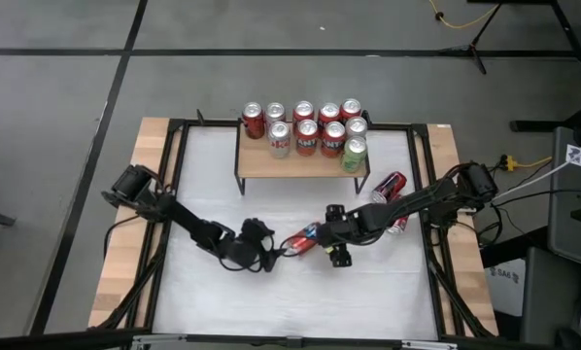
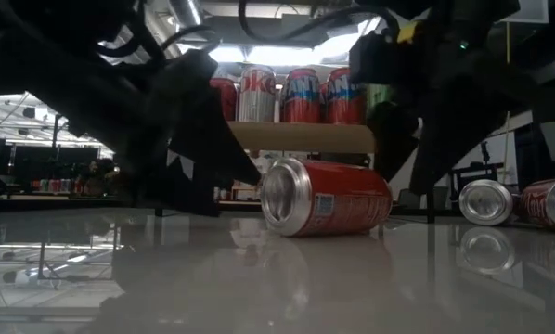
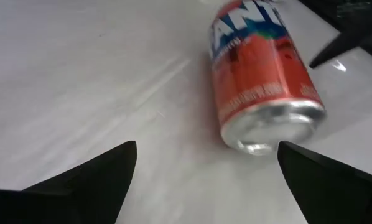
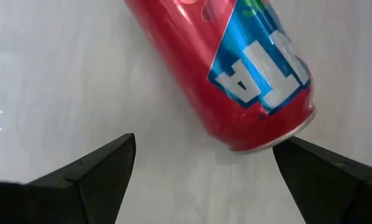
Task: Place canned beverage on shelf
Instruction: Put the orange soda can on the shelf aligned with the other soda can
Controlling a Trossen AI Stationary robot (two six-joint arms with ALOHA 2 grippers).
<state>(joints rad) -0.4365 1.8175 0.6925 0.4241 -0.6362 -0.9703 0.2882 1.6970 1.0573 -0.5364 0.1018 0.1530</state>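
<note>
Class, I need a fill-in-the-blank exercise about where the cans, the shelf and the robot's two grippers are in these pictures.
1. The red can between the two grippers lies on its ____.
2. The left gripper has its fingers ____.
3. The cans on the shelf all stand ____.
4. The right gripper holds ____.

Missing words: side; open; upright; nothing

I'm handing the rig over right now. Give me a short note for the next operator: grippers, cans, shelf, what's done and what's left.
Left gripper: open, holding nothing, at one end of the red can lying on its side mid-table.
Right gripper: open, holding nothing, at the can's other end.
Shelf: about ten cans standing at its back, front strip bare.
Spare cans: two more lie on the table by the right arm.
Done: those shelf cans.
Left: grasp the mid-table can, stand it on the shelf, then the two spares.
</note>
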